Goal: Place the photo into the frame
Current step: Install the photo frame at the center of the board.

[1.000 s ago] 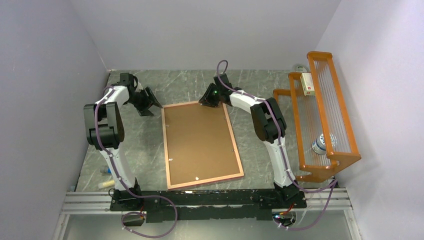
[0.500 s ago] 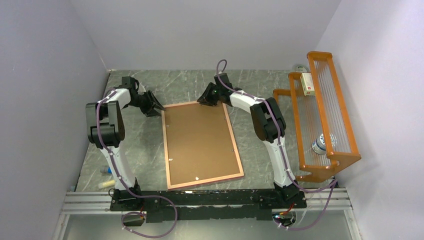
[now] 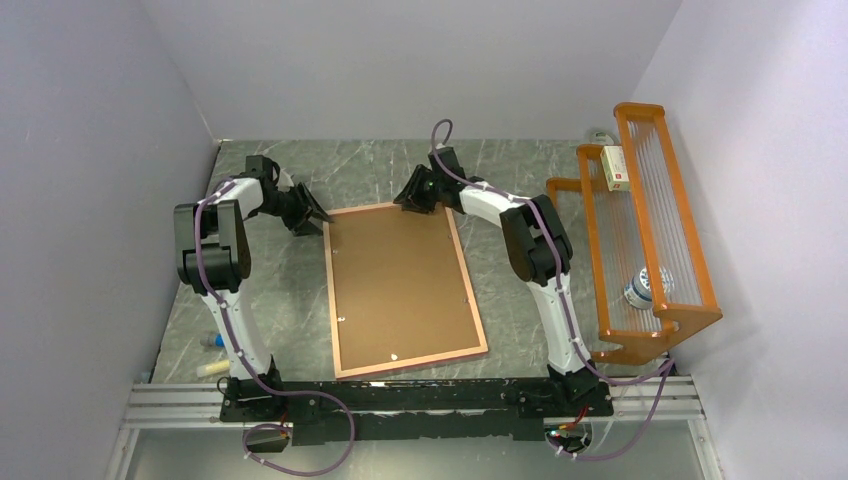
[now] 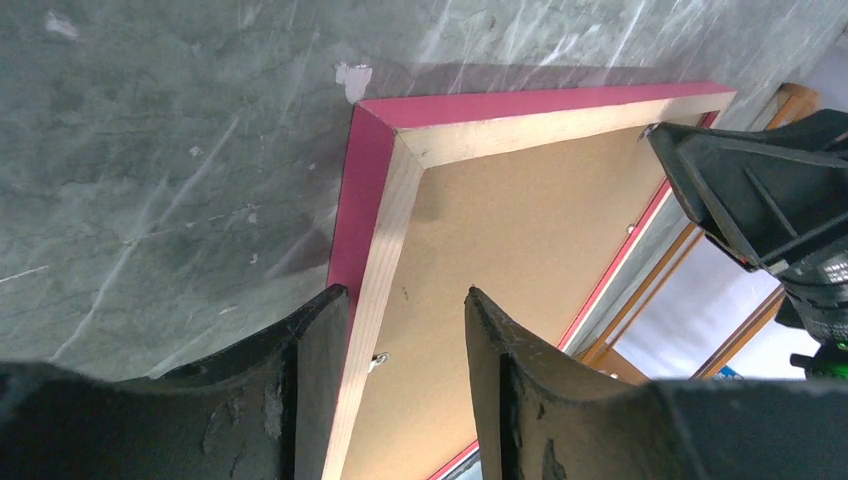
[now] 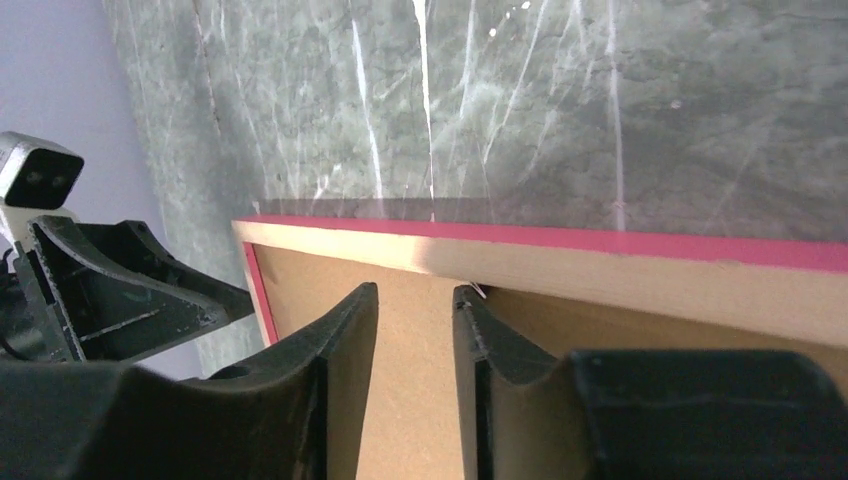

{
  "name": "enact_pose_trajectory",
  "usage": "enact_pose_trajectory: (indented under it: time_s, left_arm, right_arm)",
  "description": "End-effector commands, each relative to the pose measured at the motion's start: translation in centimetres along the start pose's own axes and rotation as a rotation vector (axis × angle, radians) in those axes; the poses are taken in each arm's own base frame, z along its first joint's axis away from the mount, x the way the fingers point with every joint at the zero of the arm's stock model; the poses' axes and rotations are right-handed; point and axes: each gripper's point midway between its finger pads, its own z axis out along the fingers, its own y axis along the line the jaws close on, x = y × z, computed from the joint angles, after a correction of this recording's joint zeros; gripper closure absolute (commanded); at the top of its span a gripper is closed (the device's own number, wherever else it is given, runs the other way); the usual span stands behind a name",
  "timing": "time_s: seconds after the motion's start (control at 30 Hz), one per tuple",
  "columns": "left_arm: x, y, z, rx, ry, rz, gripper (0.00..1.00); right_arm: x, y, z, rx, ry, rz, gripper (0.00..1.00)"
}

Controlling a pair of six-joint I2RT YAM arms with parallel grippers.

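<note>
Frame (image 4: 392, 205) rail sits inside spread left end effector (image 4: 405, 293); narrowly parted right end effector (image 5: 413, 290) is over its far edge

Left claw (image 4: 405, 305) and right claw (image 5: 412, 297) both stand parted.

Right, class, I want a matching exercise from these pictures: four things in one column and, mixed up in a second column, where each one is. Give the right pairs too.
Things
1. frame
2. orange rack
3. small box
4. left gripper

Places
A. on the rack, at its far end
B. lying back up in the middle of the table
C. at the frame's far left corner, jaws open either side of the rail
D. standing along the table's right side

Pairs: 1-B, 2-D, 3-A, 4-C
</note>
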Motion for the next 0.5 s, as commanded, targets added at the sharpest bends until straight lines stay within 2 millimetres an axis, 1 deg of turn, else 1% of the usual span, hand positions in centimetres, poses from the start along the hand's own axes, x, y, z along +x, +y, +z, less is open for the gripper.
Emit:
enact_pose_trajectory:
  time_s: [0.0, 0.17, 0.3, 0.47]
  left_arm:
    - [-1.0, -0.9, -0.5, 0.002, -0.034, 0.025, 0.49]
    - [-1.1, -0.7, -0.3, -0.005, -0.036, 0.02, 0.51]
    - [-1.1, -0.5, -0.2, -0.006, -0.032, 0.015, 0.52]
    - [-1.1, -0.6, -0.1, -0.004, -0.031, 0.013, 0.52]
  right_arm:
    - [-3.2, 2.7, -3.6, -0.001, -0.119, -0.054, 0.61]
    - [-3.2, 1.0, -3.4, 0.044, -0.112, -0.017, 0.6]
    - [-2.7, 0.5, -2.6, 0.045, -0.082, -0.006, 0.61]
    - [-2.3, 0.5, -2.1, 0.035, -0.059, 0.011, 0.62]
